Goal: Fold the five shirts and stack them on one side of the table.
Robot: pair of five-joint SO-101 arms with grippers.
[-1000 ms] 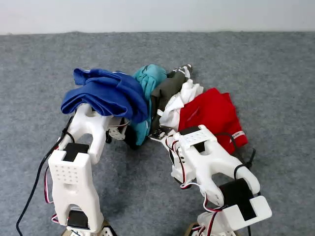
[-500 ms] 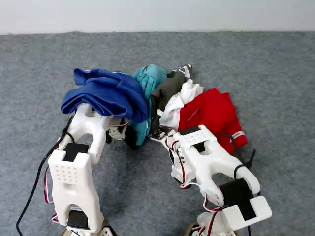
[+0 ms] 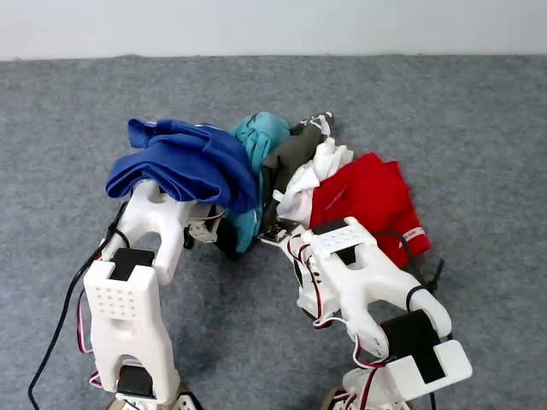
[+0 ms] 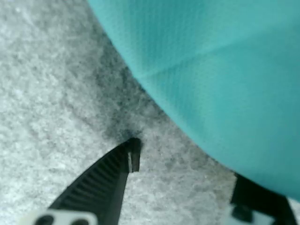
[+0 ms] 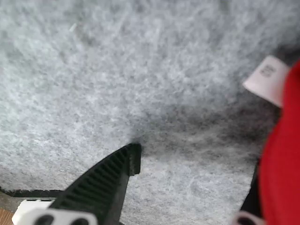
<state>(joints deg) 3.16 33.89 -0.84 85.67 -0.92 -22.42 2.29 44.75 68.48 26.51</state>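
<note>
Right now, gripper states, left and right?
Left gripper: open, holding nothing, teal shirt at one finger.
Right gripper: open, holding nothing, red shirt beside it.

You're on a robotics test bench, likely a lab or hobby setup. The desk (image 3: 479,128) is covered in grey felt-like matting, with a plain white wall (image 3: 273,26) behind. Left arm (image 3: 128,299) and right arm (image 3: 367,282) are white printed shells with exposed servo wires (image 3: 314,295). Shirts (image 3: 184,162) are heaped on the matting. A brown strip (image 5: 5,216) at the matting's edge could be bare wood, but it's too blurred to call.
</note>
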